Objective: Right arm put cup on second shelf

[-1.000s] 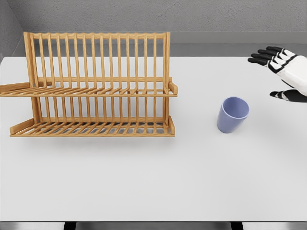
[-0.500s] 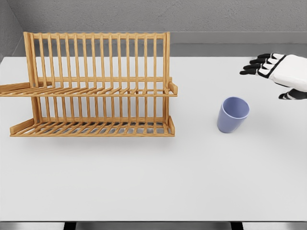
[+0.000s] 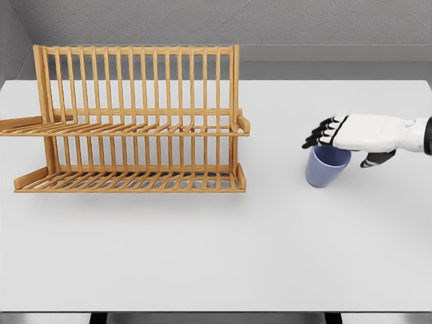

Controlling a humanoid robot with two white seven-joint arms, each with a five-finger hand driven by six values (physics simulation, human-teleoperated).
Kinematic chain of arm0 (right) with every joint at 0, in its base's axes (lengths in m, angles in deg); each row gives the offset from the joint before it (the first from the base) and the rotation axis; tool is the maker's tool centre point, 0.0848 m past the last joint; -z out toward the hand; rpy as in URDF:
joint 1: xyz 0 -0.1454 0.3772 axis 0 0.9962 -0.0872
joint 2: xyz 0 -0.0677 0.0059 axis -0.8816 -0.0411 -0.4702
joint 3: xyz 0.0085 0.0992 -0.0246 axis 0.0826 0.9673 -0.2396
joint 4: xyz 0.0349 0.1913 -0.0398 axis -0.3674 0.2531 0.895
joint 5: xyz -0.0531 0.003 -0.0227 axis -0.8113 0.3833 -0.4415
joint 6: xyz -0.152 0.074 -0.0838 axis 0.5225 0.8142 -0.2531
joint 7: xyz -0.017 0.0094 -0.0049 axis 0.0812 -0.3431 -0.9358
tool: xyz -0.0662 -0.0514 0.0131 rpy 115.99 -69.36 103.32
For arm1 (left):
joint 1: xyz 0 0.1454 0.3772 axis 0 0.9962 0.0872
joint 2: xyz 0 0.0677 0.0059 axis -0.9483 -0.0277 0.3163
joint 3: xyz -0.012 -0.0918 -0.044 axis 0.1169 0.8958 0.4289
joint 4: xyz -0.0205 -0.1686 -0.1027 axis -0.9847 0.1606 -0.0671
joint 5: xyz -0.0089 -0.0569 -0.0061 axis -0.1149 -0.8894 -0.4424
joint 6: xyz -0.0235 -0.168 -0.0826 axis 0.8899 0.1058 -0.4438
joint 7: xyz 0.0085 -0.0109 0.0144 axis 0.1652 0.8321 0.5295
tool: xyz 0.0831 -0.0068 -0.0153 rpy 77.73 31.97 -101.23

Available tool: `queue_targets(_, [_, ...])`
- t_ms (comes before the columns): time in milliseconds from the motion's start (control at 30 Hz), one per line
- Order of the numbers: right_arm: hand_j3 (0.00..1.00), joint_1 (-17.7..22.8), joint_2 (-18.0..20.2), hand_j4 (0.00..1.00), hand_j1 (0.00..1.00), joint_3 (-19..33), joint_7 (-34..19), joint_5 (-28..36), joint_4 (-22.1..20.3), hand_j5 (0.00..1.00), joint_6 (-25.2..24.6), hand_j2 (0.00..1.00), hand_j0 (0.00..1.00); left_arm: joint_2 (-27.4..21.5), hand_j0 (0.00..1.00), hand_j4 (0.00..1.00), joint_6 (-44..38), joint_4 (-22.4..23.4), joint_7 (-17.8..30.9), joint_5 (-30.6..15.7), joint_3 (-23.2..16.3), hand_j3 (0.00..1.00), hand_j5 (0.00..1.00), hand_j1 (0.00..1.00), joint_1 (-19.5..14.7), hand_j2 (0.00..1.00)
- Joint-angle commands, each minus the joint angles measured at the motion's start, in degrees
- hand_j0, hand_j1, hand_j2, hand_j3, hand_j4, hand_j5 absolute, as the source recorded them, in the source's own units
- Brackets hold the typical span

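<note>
From the head view, the only view given, the right hand (image 3: 347,133) has swept in from the table's right edge over the last second and now hangs directly over the cup (image 3: 327,167), its palm turned down and covering most of the rim. A second ago it was well apart from the cup, up near the far right corner. Its fingers (image 3: 318,138) are stretched out flat and loosely spread, pointing left, and hold nothing; the thumb hangs down on the right of the cup, and I cannot tell whether anything touches the cup.

The cup itself has not shifted: it stands upright on the table (image 3: 270,256), right of the middle, well apart from the wooden rack (image 3: 135,128) that fills the left half. The rack's second shelf (image 3: 128,129), the upper tier, carries nothing.

I judge the reach nearly done and the grasp not yet begun. The fingers need to close round the wall before any lift. The left arm does not show.
</note>
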Motion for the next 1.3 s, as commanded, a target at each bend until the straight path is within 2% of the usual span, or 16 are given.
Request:
queue_targets(0, [1.00,-0.2,-0.7,1.00,1.00,-1.1,0.0,0.2,1.2,1.00,-0.1,1.00,1.00,0.0,1.00,1.00,0.0,0.0,0.0,0.0,0.0,1.00,1.00,1.00,0.0,1.00])
queue_targets(433, [1.00,-1.4,-2.1,1.00,1.00,-2.4,0.0,0.2,2.4,1.00,-0.1,1.00,1.00,0.0,1.00,1.00,0.0,0.0,0.0,0.0,0.0,1.00,1.00,1.00,0.0,1.00])
queue_targets(600, [0.77,-1.4,-2.1,0.77,0.77,-2.5,0.0,0.2,2.4,0.77,-0.1,0.77,0.77,0.0,1.00,1.00,0.0,0.0,0.0,0.0,0.0,1.00,1.00,1.00,0.0,1.00])
queue_targets(767, [0.67,-1.4,-2.4,0.67,0.67,-2.5,0.0,0.2,2.3,0.67,-0.1,0.67,0.67,0.0,1.00,1.00,0.0,0.0,0.0,0.0,0.0,1.00,1.00,1.00,0.0,1.00])
queue_targets(1267, [0.64,-2.4,-2.2,0.64,0.64,-1.4,0.0,0.4,1.8,0.64,-0.1,0.64,0.64,0.0,1.00,1.00,0.0,0.0,0.0,0.0,0.0,1.00,1.00,1.00,0.0,1.00])
